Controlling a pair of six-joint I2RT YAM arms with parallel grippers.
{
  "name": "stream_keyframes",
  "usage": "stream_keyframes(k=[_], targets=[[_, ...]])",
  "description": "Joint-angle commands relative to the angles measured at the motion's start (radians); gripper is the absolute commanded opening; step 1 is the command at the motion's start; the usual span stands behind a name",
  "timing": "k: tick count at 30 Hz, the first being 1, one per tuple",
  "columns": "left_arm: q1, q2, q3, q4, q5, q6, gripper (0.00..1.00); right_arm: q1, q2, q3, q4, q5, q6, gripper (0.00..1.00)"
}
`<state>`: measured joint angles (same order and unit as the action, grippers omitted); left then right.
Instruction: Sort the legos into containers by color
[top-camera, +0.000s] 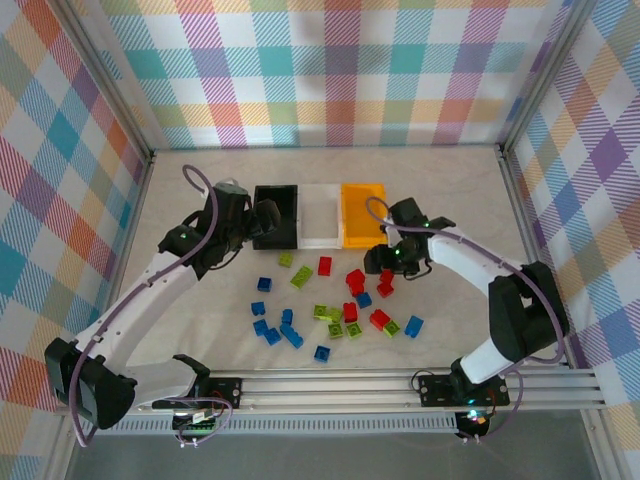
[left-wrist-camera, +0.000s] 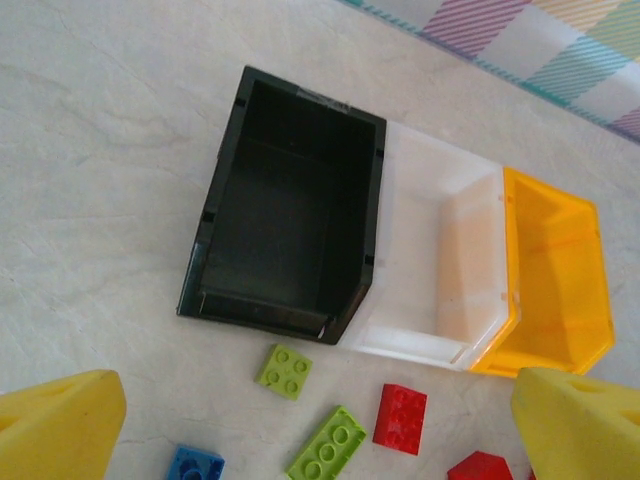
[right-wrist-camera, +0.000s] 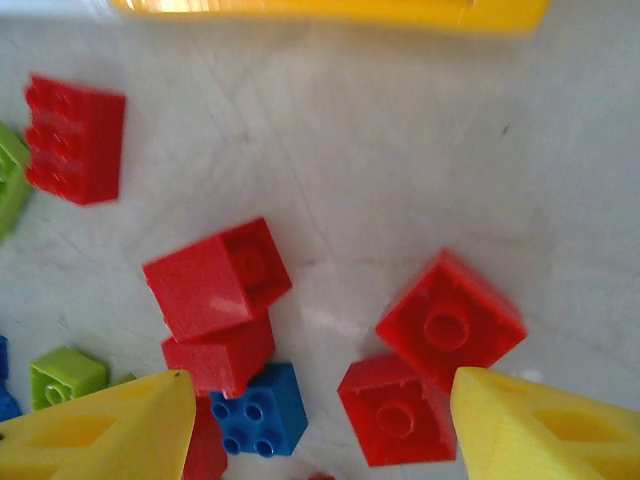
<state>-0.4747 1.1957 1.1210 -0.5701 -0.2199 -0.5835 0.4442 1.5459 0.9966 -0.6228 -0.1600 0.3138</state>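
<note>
Pale marbled surface (top-camera: 200, 200), plaid walls (top-camera: 330, 70).
We see red, blue, lime legos (top-camera: 350, 311) scattered; left gripper (left-wrist-camera: 320, 425) and right gripper (right-wrist-camera: 320, 420) spread apart, empty.

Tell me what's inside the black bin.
Nothing shows inside: the black bin has a bare floor in the left wrist view. From above, the jaws of the left arm cover its left rim.

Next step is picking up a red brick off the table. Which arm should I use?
Right. The right fingers stand open directly above loose red bricks, close to the orange bin. The left fingers hang open by the black bin, farther from the reds.
</note>
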Motion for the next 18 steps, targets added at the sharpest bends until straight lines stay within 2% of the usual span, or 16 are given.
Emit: stream_keyframes(k=[1,6,13,18], targets=[[0.013,-0.017,-0.02,0.015,0.021,-0.003,0.98,0.035,-0.033,-0.05,-0.01,0.047,0.052,0.68],[0.024,0.005,-0.022,0.0,0.04,-0.001,0.98,0.063,-0.025,-0.102,0.012,0.08,0.061,0.67],[0.036,0.026,-0.029,0.007,0.059,-0.011,0.98,0.07,0.02,-0.082,0.035,0.15,0.036,0.63],[0.038,0.028,-0.036,0.009,0.061,-0.011,0.98,0.081,0.043,-0.076,0.032,0.146,0.018,0.59]])
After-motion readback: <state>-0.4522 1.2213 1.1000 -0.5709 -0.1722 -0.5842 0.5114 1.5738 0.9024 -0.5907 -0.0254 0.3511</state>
